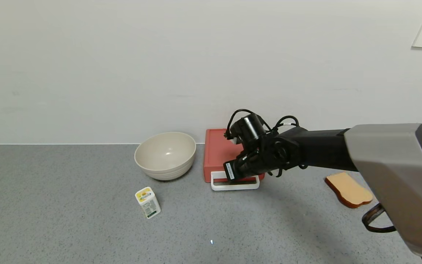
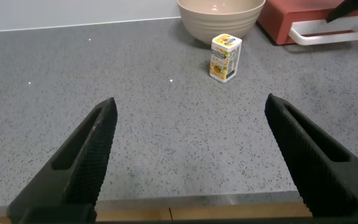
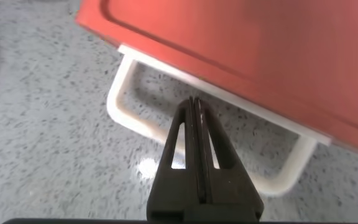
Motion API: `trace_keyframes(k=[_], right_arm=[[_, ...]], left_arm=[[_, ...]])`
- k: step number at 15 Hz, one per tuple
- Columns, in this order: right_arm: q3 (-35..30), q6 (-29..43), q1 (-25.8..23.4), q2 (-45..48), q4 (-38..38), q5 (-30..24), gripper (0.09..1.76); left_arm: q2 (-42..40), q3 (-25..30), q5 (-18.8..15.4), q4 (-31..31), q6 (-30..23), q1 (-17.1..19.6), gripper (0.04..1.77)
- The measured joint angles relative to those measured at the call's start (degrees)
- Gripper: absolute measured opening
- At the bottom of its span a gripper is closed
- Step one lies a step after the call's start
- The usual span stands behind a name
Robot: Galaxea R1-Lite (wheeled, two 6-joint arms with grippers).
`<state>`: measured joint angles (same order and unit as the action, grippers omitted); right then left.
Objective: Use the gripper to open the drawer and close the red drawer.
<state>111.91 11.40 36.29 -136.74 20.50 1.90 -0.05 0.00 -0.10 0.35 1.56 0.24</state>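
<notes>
The salmon-red drawer box lies flat by the wall, its white loop handle facing me. The drawer front looks flush with the box. My right gripper reaches in from the right and points down into the handle. In the right wrist view the drawer fills the upper right of the frame. There the gripper has its fingers pressed together, empty, with the tips inside the handle loop, close to the drawer front. My left gripper is open and empty, well above the table's front edge, far from the drawer.
A beige bowl stands just left of the drawer. A small white and yellow carton stands in front of the bowl. A toast-shaped slice lies to the right. The white wall is right behind the drawer.
</notes>
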Motion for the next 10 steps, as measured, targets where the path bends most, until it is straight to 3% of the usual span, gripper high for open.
trace_keyframes(k=[5, 10], right_arm=[[-3.5, -4.2, 0.6, 10.8, 3.5, -0.2, 0.12], [-15.4, -12.0, -1.8, 22.4, 1.6, -1.1, 0.12]], left_arm=[[0.0, 0.0, 0.0, 0.0, 0.0, 0.0, 1.72], [0.0, 0.0, 0.0, 0.0, 0.0, 0.0, 1.72]])
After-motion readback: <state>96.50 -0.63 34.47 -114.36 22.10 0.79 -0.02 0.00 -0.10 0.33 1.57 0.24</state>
